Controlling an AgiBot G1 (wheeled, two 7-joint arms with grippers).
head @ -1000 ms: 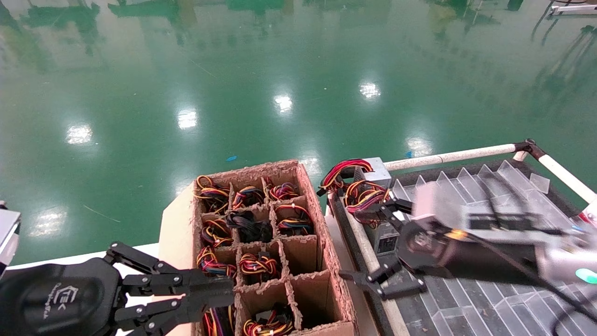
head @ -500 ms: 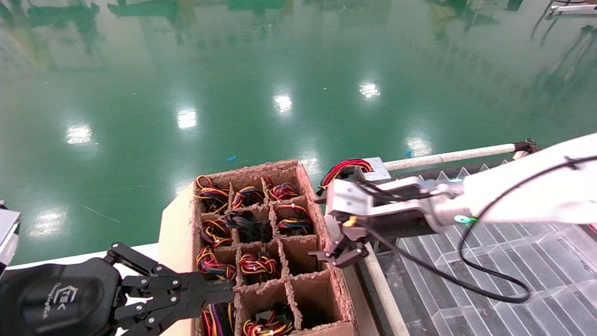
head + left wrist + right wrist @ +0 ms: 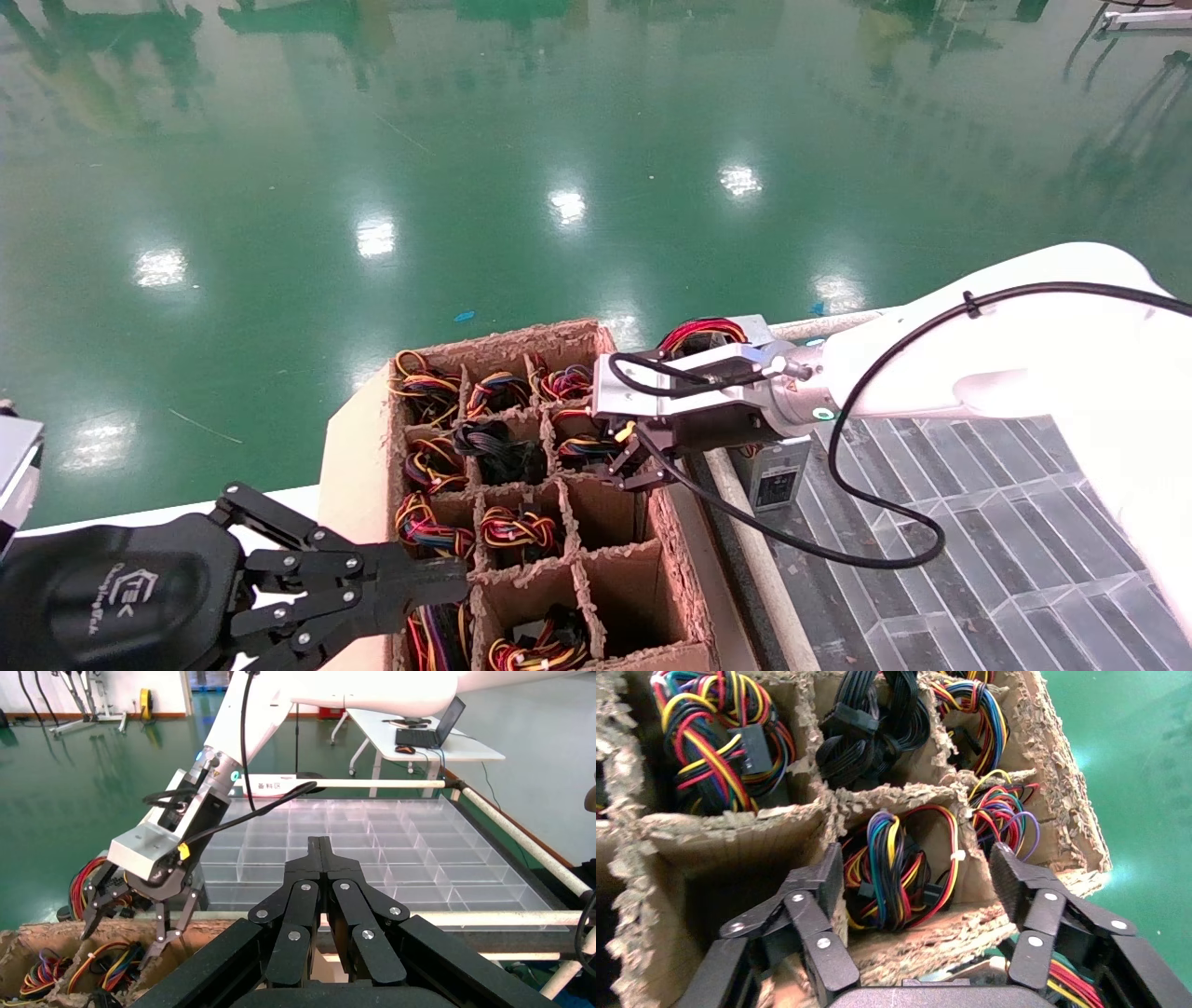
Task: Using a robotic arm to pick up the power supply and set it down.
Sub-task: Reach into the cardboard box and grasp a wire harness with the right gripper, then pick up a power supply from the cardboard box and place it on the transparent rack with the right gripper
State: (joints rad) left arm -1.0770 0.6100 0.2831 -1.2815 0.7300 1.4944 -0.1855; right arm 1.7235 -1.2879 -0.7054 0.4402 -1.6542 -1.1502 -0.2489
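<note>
1 wide-open right end effector (image 3: 631, 463) hovers over a carton cell; the power supply (image 3: 902, 867) lies directly beneath its fingers

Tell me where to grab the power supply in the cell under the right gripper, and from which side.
Probably best to take the power supply by its coiled wires, coming straight down from above. The cardboard dividers wall in every side, and the metal body is hidden. The right gripper, open, straddles that cell. The left gripper sits parked, shut.
</note>
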